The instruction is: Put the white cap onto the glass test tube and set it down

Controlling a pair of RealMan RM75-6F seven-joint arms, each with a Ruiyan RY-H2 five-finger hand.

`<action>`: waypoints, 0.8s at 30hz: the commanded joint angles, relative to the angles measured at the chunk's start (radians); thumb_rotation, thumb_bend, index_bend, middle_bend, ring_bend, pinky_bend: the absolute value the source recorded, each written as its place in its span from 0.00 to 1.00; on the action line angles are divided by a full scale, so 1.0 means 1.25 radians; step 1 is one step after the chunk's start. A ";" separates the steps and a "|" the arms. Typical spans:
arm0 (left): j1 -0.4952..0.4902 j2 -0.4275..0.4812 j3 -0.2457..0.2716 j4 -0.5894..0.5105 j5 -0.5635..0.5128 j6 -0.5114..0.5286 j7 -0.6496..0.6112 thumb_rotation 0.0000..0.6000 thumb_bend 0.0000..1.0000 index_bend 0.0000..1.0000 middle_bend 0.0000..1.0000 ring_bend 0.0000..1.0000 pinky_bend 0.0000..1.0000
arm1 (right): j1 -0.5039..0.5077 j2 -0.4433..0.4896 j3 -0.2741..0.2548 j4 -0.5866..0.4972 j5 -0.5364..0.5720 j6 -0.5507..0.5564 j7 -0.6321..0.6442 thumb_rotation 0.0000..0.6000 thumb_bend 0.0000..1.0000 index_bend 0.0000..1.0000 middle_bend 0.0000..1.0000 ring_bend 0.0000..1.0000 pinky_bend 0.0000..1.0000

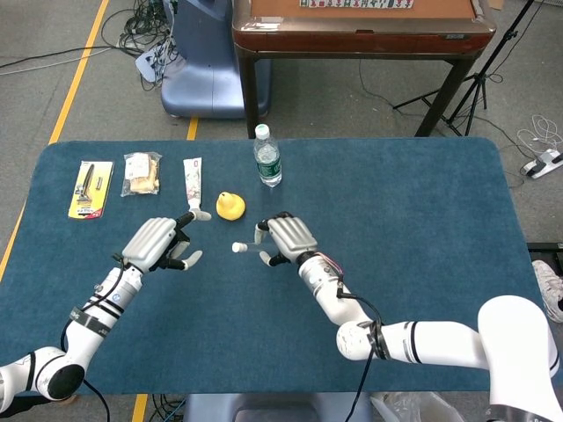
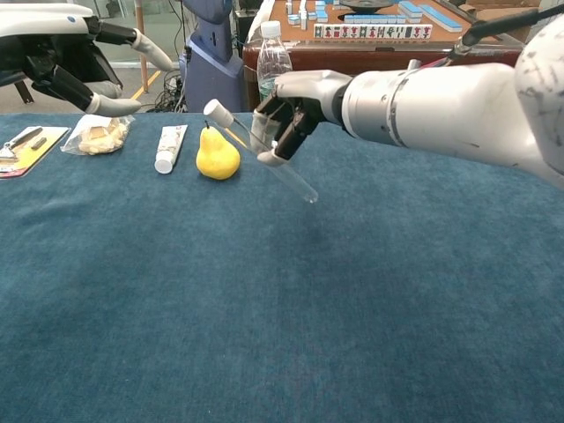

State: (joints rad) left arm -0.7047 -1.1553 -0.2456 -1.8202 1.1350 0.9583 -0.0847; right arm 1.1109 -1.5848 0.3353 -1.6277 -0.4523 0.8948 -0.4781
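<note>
The right hand (image 2: 284, 119) holds the glass test tube (image 2: 273, 166) tilted above the blue table (image 2: 264, 308), the white cap (image 2: 217, 112) on its upper end, while the left hand (image 1: 157, 245) is spread and holds nothing.

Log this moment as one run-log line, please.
cap: on tube | right hand: holds tube above table, tilted | left hand: apart, holds nothing | set-down: not yet done
</note>
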 commanded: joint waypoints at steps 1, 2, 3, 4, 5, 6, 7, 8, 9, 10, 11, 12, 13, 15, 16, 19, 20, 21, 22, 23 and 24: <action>0.003 0.001 0.003 0.004 -0.001 0.004 0.005 1.00 0.31 0.23 0.92 0.99 1.00 | 0.040 0.053 -0.046 -0.047 0.104 0.019 -0.094 1.00 0.56 0.72 0.38 0.22 0.15; 0.004 0.000 0.004 0.006 -0.002 0.005 0.008 1.00 0.31 0.23 0.92 0.99 1.00 | 0.046 0.056 -0.053 -0.051 0.120 0.020 -0.106 1.00 0.56 0.72 0.38 0.22 0.15; 0.005 0.000 0.005 0.007 -0.002 0.006 0.010 1.00 0.31 0.23 0.91 0.99 1.00 | 0.052 0.057 -0.059 -0.052 0.135 0.023 -0.117 1.00 0.56 0.72 0.38 0.22 0.15; 0.007 0.000 0.007 0.008 -0.003 0.008 0.011 1.00 0.31 0.23 0.91 0.98 1.00 | 0.059 0.056 -0.066 -0.051 0.150 0.027 -0.129 1.00 0.56 0.72 0.38 0.22 0.15; 0.008 0.000 0.008 0.009 -0.004 0.009 0.013 1.00 0.31 0.23 0.91 0.98 1.00 | 0.065 0.053 -0.073 -0.047 0.160 0.028 -0.139 1.00 0.56 0.72 0.38 0.22 0.15; 0.009 0.000 0.008 0.009 -0.004 0.010 0.013 1.00 0.31 0.23 0.90 0.98 1.00 | 0.071 0.049 -0.079 -0.042 0.169 0.029 -0.147 1.00 0.56 0.72 0.38 0.22 0.15; 0.011 0.000 0.008 0.008 -0.004 0.013 0.014 1.00 0.31 0.23 0.90 0.97 1.00 | 0.076 0.041 -0.083 -0.033 0.177 0.031 -0.152 1.00 0.56 0.72 0.38 0.22 0.15; 0.012 0.000 0.009 0.008 -0.003 0.015 0.015 1.00 0.31 0.23 0.90 0.97 1.00 | 0.079 0.034 -0.085 -0.025 0.179 0.032 -0.155 1.00 0.56 0.72 0.38 0.22 0.15; 0.014 0.000 0.009 0.008 -0.002 0.018 0.016 1.00 0.31 0.23 0.90 0.97 1.00 | 0.081 0.025 -0.088 -0.016 0.180 0.033 -0.155 1.00 0.56 0.72 0.38 0.22 0.15; 0.015 0.000 0.009 0.008 -0.002 0.021 0.017 1.00 0.31 0.23 0.90 0.97 1.00 | 0.083 0.017 -0.089 -0.008 0.179 0.034 -0.154 1.00 0.56 0.72 0.38 0.22 0.15; 0.016 0.000 0.009 0.007 -0.001 0.023 0.019 1.00 0.31 0.22 0.89 0.96 1.00 | 0.084 0.006 -0.090 0.004 0.178 0.034 -0.152 1.00 0.56 0.72 0.38 0.22 0.15; 0.018 0.001 0.009 0.007 -0.001 0.025 0.020 1.00 0.31 0.22 0.89 0.96 1.00 | 0.085 -0.005 -0.088 0.017 0.177 0.030 -0.147 1.00 0.56 0.72 0.37 0.22 0.15; 0.018 0.001 0.009 0.006 0.000 0.027 0.020 1.00 0.31 0.22 0.88 0.95 1.00 | 0.086 -0.012 -0.088 0.026 0.175 0.027 -0.144 1.00 0.56 0.72 0.36 0.22 0.15; 0.020 0.001 0.009 0.006 -0.001 0.028 0.020 1.00 0.31 0.22 0.88 0.95 1.00 | 0.088 -0.026 -0.090 0.042 0.167 0.022 -0.142 1.00 0.56 0.70 0.33 0.21 0.15; 0.021 0.001 0.009 0.005 -0.001 0.027 0.018 1.00 0.31 0.22 0.88 0.95 1.00 | 0.089 -0.034 -0.090 0.051 0.165 0.018 -0.140 1.00 0.55 0.67 0.32 0.21 0.15; 0.022 0.000 0.010 0.005 0.000 0.028 0.019 1.00 0.31 0.22 0.88 0.95 1.00 | 0.091 -0.054 -0.089 0.075 0.162 0.004 -0.131 1.00 0.54 0.56 0.27 0.17 0.14; 0.023 0.000 0.011 0.004 0.000 0.028 0.020 1.00 0.31 0.22 0.88 0.95 1.00 | 0.092 -0.061 -0.089 0.083 0.161 0.000 -0.129 1.00 0.53 0.53 0.26 0.16 0.14; 0.024 0.000 0.011 0.003 0.001 0.029 0.020 1.00 0.31 0.22 0.88 0.95 1.00 | 0.093 -0.068 -0.088 0.091 0.161 -0.003 -0.126 1.00 0.53 0.49 0.25 0.14 0.13; 0.025 0.001 0.012 0.002 0.002 0.030 0.020 1.00 0.31 0.22 0.88 0.95 1.00 | 0.094 -0.076 -0.087 0.100 0.161 -0.008 -0.124 1.00 0.52 0.46 0.23 0.14 0.13; 0.026 0.001 0.012 0.002 0.003 0.031 0.021 1.00 0.31 0.22 0.88 0.95 1.00 | 0.095 -0.083 -0.087 0.108 0.159 -0.010 -0.121 1.00 0.52 0.43 0.23 0.13 0.13; 0.027 0.001 0.012 0.001 0.003 0.032 0.021 1.00 0.31 0.22 0.88 0.95 1.00 | 0.096 -0.091 -0.085 0.117 0.156 -0.013 -0.117 1.00 0.52 0.39 0.21 0.12 0.12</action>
State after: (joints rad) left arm -0.6713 -1.1542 -0.2302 -1.8188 1.1391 0.9978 -0.0582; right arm 1.2280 -1.6857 0.2267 -1.4944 -0.2526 0.8857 -0.6321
